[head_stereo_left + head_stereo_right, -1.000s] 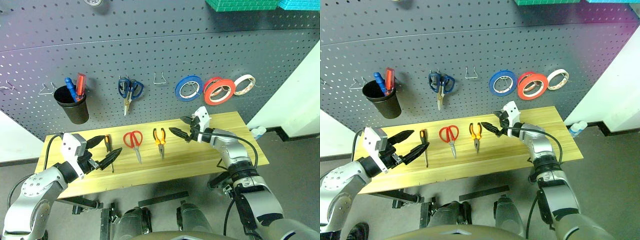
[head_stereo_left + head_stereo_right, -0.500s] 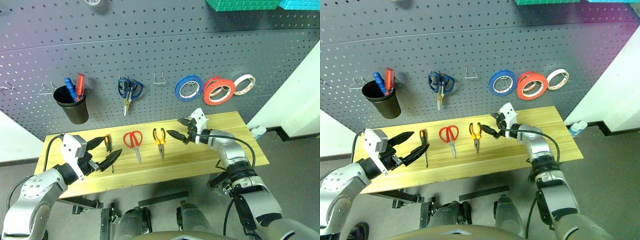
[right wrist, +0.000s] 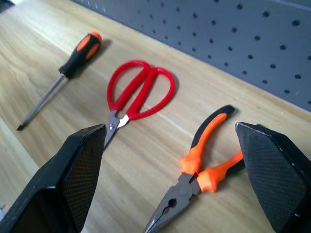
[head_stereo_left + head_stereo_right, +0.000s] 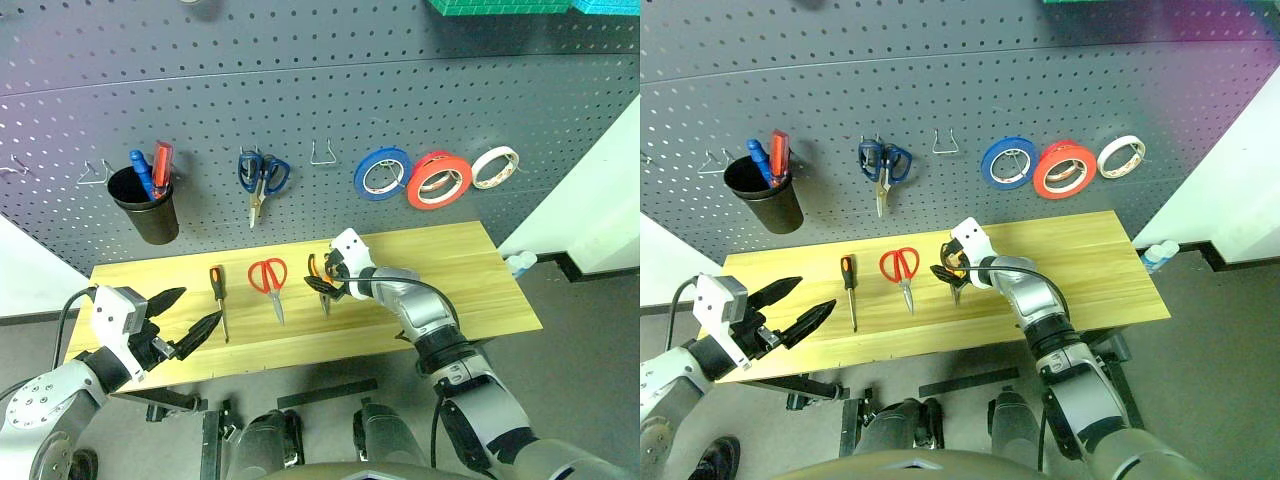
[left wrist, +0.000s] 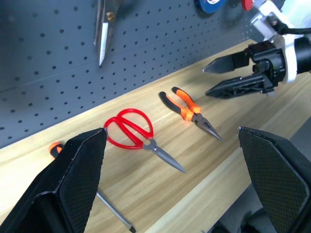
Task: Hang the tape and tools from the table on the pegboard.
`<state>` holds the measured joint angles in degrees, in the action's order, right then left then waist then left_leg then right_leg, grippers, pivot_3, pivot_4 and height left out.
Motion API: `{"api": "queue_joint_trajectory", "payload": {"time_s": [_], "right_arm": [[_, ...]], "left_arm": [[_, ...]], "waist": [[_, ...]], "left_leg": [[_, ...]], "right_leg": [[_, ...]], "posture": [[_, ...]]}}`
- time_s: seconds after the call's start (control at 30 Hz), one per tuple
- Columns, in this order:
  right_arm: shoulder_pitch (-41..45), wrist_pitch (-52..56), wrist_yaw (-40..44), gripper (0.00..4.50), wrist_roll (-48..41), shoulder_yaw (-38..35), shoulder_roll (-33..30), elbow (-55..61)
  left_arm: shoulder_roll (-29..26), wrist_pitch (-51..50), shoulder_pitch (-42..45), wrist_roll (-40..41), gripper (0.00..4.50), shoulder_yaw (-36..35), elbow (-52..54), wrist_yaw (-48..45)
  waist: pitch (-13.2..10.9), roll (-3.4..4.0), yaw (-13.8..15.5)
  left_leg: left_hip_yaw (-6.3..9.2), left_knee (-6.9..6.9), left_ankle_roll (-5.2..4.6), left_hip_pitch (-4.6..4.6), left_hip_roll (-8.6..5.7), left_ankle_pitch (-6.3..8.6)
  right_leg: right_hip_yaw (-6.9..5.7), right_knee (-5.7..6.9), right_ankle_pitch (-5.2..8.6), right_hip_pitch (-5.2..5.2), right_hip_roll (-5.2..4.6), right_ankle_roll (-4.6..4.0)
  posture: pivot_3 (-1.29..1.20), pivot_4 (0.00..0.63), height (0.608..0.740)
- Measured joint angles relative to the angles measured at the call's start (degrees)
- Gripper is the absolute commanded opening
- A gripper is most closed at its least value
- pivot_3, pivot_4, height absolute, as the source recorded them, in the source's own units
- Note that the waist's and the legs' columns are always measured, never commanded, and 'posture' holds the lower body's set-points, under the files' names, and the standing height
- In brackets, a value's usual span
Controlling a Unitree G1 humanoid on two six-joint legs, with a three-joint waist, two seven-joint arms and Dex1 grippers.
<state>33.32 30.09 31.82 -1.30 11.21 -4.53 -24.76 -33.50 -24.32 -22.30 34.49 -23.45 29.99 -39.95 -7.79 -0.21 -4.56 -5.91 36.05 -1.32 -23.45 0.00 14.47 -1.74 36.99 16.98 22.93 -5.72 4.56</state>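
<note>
Now right gripper (image 4: pixel 326 283) gapes wide above pliers (image 4: pixel 320 279).

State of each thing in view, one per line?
Pliers: flat on table, jaws shut.
Red scissors: on table, closed.
Screwdriver: on table.
Red tape: hung on pegboard.
Left gripper: open, empty.
Right gripper: open over pliers, empty.

Table (image 4: pixel 450 265): light yellowish wood, visible grain, matt. Pliers (image 3: pixel 199 174) have glossy orange-and-black handles and dull grey metal jaws; beside them the scissors (image 3: pixel 138 94) have smooth red plastic loops and metal blades. Pegboard (image 4: pixel 400 90) behind the table: dark grey, matt, perforated, with wire hooks.
</note>
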Motion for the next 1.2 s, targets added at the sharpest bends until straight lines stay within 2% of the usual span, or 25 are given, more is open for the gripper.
{"api": "queue_joint_trajectory", "payload": {"time_s": [0.2, 0.43, 0.73, 1.2], "right_arm": [[2.4, 12.9, -8.6, 4.42, 1.8, -0.4, 1.7, 3.0], [2.7, 25.8, -14.5, 4.42, 0.8, -1.4, 7.6, 8.4], [5.3, 23.9, -18.9, 4.42, 0.4, -2.4, 10.8, 2.5], [10.5, 18.2, -26.2, 4.42, 0.3, -6.4, 11.1, -10.6]], "left_arm": [[0.0, 0.0, -0.2, 0.1, 4.5, -0.1, 0.1, 0.2], [0.0, -0.1, 0.7, 0.6, 4.5, 0.1, 0.1, 0.4], [0.0, -0.4, 0.6, 1.1, 4.5, 0.2, 0.7, 0.6], [0.0, -0.9, -1.9, 1.2, 4.5, 0.1, 2.7, 1.2]], "waist": [[-0.1, 0.07, 0.5], [-0.4, 0.11, 0.4], [-1.0, 0.05, 0.4], [-1.5, 0.01, 0.5]], "left_leg": [[-0.01, -0.07, 0.0, -0.16, 0.0, 0.0], [-0.01, -0.12, 0.0, -0.2, 0.0, 0.0], [-0.01, -0.13, 0.01, -0.4, -0.01, -0.01], [0.02, -0.1, 0.03, -0.72, -0.01, -0.03]], "right_leg": [[0.0, 0.01, 0.06, 0.24, -0.01, -0.11], [-0.01, 0.0, 0.07, 0.31, -0.01, -0.13], [-0.03, 0.0, 0.07, 0.44, -0.01, -0.13], [-0.11, 0.0, 0.06, 0.54, -0.01, -0.12]], "posture": [[-0.01, 0.164, 0.74], [-0.02, 0.174, 0.74], [0.01, 0.177, 0.74], [0.04, 0.18, 0.74]]}}
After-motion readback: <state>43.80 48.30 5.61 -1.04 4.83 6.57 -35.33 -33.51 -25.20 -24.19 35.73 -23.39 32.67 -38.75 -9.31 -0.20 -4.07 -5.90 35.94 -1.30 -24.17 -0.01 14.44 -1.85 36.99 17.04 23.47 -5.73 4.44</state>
